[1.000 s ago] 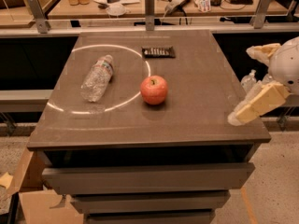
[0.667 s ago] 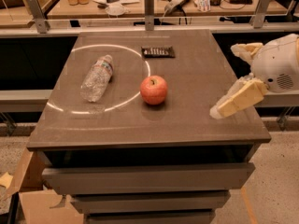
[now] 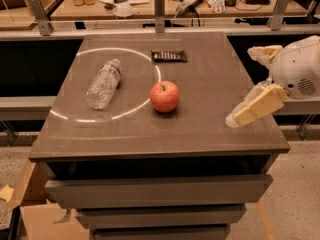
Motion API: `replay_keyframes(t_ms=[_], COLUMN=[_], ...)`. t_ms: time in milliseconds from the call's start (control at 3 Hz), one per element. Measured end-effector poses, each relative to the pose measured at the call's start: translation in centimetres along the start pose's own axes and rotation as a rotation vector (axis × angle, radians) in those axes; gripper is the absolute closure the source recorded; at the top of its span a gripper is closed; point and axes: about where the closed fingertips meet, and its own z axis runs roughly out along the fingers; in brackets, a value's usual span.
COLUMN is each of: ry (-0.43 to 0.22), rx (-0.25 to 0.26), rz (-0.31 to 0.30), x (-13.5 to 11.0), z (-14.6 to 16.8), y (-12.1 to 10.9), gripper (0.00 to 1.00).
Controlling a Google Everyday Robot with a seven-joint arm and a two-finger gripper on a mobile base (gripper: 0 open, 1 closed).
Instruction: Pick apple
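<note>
While the apple (image 3: 164, 96) sits upright near the centre of the brown worktop (image 3: 210, 74), the robot's end effector (image 3: 242, 86) hangs over the worktop's edge at three o'clock, well apart from the fruit. Its two pale fingers (image 3: 255, 106) are spread wide and hold nothing. A clear plastic bottle (image 3: 103, 83) lies on its side at nine o'clock from the apple, not touching it. A dark flat object (image 3: 169, 56) rests at twelve o'clock from the apple. A white ring (image 3: 125, 50) on the worktop encloses the bottle, and the apple sits on its line at four o'clock.
</note>
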Motion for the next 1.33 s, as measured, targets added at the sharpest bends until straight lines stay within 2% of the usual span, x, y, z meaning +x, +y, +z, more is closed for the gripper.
replay_keyframes(t_ms=[667,1333], ry=[-0.168,-0.282], rx=[-0.028,-0.089], rz=[0.061,0.077], x=[0.5,-0.5], z=[6.4,12.3], y=[-0.9,-0.6], gripper=[0.00,0.00])
